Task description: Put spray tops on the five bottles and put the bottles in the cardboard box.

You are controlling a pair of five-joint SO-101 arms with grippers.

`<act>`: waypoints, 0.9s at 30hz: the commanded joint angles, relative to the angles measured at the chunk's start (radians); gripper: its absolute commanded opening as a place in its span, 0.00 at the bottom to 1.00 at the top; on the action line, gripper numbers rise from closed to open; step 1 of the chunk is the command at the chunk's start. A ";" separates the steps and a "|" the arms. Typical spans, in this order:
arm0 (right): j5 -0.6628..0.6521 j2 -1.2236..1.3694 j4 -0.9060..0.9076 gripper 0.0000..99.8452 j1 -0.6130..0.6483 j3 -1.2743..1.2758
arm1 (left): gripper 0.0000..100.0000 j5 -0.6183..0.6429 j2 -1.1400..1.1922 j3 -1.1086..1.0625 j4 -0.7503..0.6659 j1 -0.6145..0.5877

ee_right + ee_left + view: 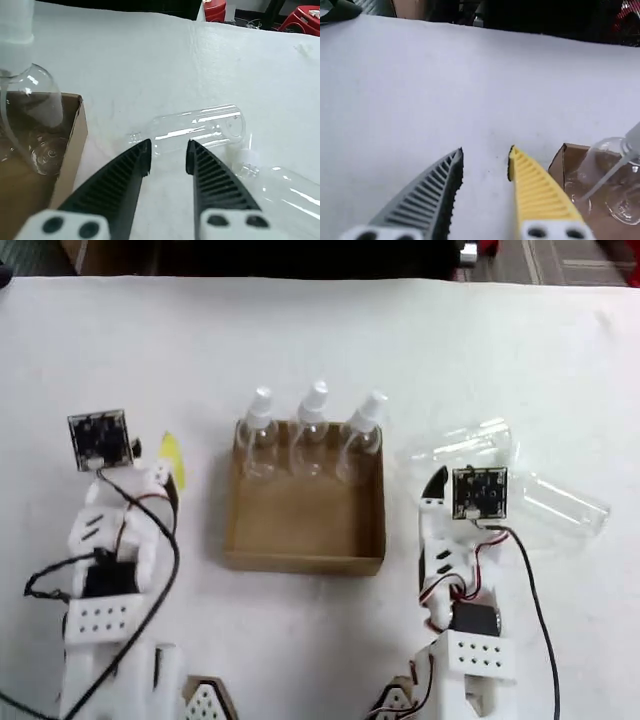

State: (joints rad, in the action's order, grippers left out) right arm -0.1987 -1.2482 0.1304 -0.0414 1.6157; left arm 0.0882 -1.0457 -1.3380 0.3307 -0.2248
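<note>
Shows three capped bottles (312, 440) upright along the 12 o'clock wall of the cardboard box (300, 560), two uncapped bottles (462, 448) lying at its 3 o'clock. Places left gripper (486, 157) at 9 o'clock, right gripper (168, 150) beside those; both parted, empty.

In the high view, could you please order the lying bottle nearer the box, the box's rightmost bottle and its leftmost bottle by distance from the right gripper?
From the right gripper:
1. Lying bottle, on the table just ahead of it.
2. Rightmost bottle, standing in the box to the gripper's left.
3. Leftmost bottle, at the box's far left corner.
</note>
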 commanded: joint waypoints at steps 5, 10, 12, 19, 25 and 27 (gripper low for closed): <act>-0.012 -0.016 -0.016 0.10 0.007 -0.006 | 0.15 -0.058 -0.139 -0.044 -0.028 0.045; -0.012 -0.016 -0.016 0.10 0.007 -0.006 | 0.15 -0.163 -0.157 -0.064 -0.026 0.143; -0.012 -0.016 -0.016 0.10 0.007 -0.006 | 0.15 -0.229 -0.156 -0.063 -0.002 0.196; -0.012 -0.021 -0.016 0.10 0.007 -0.006 | 0.15 -0.284 -0.157 -0.058 0.043 0.260; -0.012 -0.021 -0.016 0.10 0.007 -0.006 | 0.15 -0.137 -0.160 -0.041 0.035 0.137; -0.012 -0.021 -0.016 0.10 0.007 -0.006 | 0.15 -0.092 -0.160 -0.044 0.012 0.096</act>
State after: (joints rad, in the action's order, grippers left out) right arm -0.1987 -1.2482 0.1304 -0.0414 1.6157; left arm -0.1020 -1.1853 -1.4131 0.3721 -0.0499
